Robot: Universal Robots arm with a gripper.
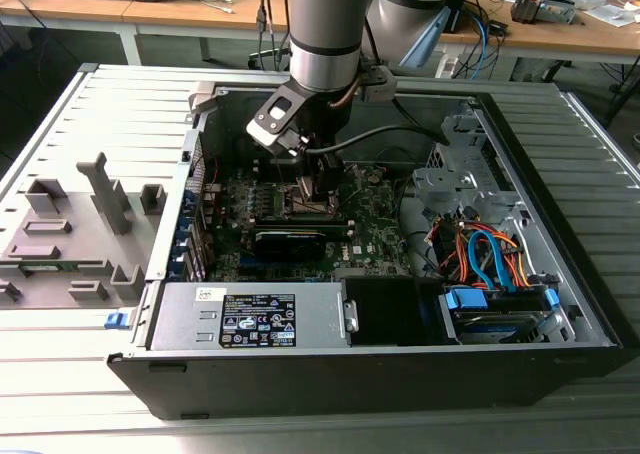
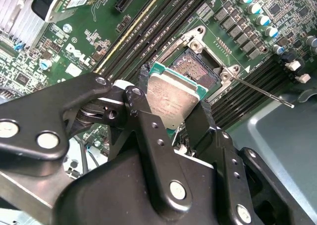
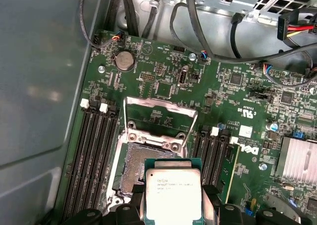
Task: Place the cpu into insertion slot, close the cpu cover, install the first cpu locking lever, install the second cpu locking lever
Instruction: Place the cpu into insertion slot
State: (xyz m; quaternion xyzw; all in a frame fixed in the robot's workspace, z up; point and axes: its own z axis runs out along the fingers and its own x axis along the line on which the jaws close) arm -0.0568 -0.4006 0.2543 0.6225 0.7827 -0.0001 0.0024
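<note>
The cpu (image 2: 171, 103) is a flat square chip with a silver-grey top on a green edge, and my gripper (image 2: 172, 93) is shut on it by two opposite sides. It hangs tilted just above the insertion slot (image 2: 198, 69), whose dark pin field lies bare. In the first wrist view the cpu (image 3: 173, 195) overlaps the near edge of the insertion slot (image 3: 132, 168). The cpu cover (image 3: 161, 105) stands raised at the slot's far side. A thin locking lever (image 2: 262, 91) sticks out, unlatched. In the exterior view the gripper (image 1: 318, 189) reaches down into the case over the green motherboard (image 1: 375, 236).
Long black memory slots (image 3: 94, 155) flank the socket on both sides. A black expansion card (image 1: 295, 239) lies close in front of it. Power supply (image 1: 250, 319) and drive bay with coloured cables (image 1: 490, 264) fill the case front. Black cables (image 3: 208, 31) hang above the board.
</note>
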